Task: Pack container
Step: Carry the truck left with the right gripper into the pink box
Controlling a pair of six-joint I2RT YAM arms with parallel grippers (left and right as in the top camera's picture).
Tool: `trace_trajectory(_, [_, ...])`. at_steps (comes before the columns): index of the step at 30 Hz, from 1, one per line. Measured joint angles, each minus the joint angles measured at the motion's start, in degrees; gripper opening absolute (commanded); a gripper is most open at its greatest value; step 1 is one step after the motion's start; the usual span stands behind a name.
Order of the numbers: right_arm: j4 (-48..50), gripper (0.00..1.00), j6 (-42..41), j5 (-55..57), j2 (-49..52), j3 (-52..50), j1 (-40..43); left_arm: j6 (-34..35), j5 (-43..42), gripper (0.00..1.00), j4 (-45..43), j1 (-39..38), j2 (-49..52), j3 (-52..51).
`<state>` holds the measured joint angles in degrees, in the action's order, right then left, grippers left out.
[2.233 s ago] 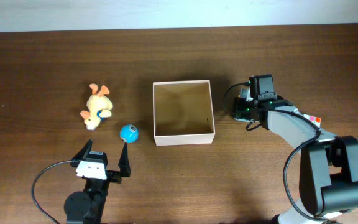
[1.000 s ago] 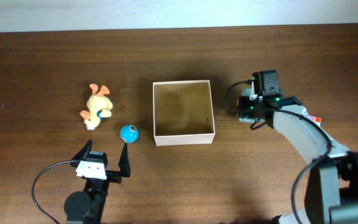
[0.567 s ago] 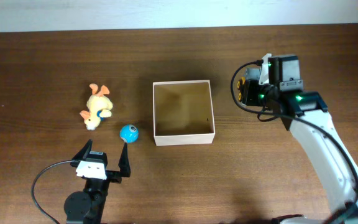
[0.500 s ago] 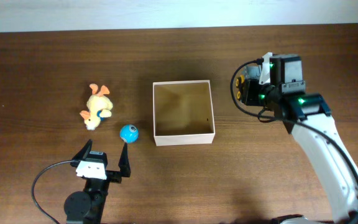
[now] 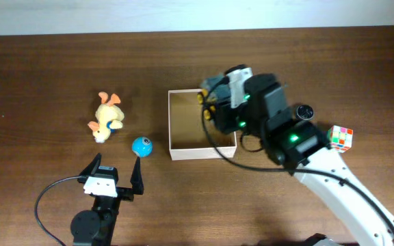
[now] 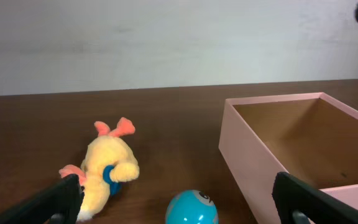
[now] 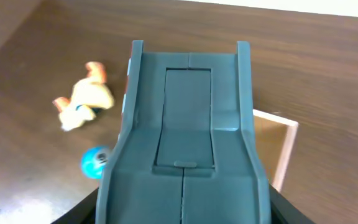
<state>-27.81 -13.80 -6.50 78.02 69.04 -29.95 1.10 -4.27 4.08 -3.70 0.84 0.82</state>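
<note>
The container [image 5: 183,152] is a square white-walled box with a tan inside, at the table's middle. My right gripper [image 5: 232,102] is shut on a grey-blue toy vehicle [image 5: 214,87] with yellow wheels and holds it in the air over the container's far right corner. In the right wrist view the toy [image 7: 188,137] fills the frame, with the container's corner [image 7: 286,155] below it. My left gripper [image 5: 117,169] is open and empty near the front edge. The left wrist view shows the container [image 6: 253,165] to the right.
A yellow plush animal [image 5: 107,116] and a blue ball [image 5: 141,145] lie left of the container. Both also show in the left wrist view, animal [image 6: 107,171] and ball [image 6: 191,208]. A Rubik's cube [image 5: 341,137] sits to the right.
My right gripper has lifted the toy vehicle from the table right of the container and carried it left, over the container. The left arm has not moved.
</note>
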Motion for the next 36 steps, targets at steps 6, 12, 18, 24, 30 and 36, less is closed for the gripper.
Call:
trace_trajectory(6, [3.2,0.52,-3.8,3.5,5.2,0.1,-3.8,0.0,0.0,0.99,0.0,0.0,0.0,0.0])
trace_trajectory(12, [8.5,0.52,-6.4,4.8,14.8,0.1,-5.0,0.0,0.0,0.99,0.0,0.0,0.0,0.0])
trace_trajectory(18, [12.7,0.52,-8.5,6.1,20.8,0.1,-6.1,0.0,0.0,0.99,0.0,0.0,0.0,0.0])
trace_trajectory(24, [13.3,0.52,-10.0,9.9,23.6,0.1,-7.0,0.0,0.0,0.99,0.0,0.0,0.0,0.0])
trace_trajectory(30, [14.9,0.52,-10.8,13.4,24.5,0.1,-8.4,0.0,0.0,0.99,0.0,0.0,0.0,0.0])
trace_trajectory(36, [16.0,0.51,-13.3,15.1,25.0,0.1,-9.7,0.0,0.0,0.99,0.0,0.0,0.0,0.0])
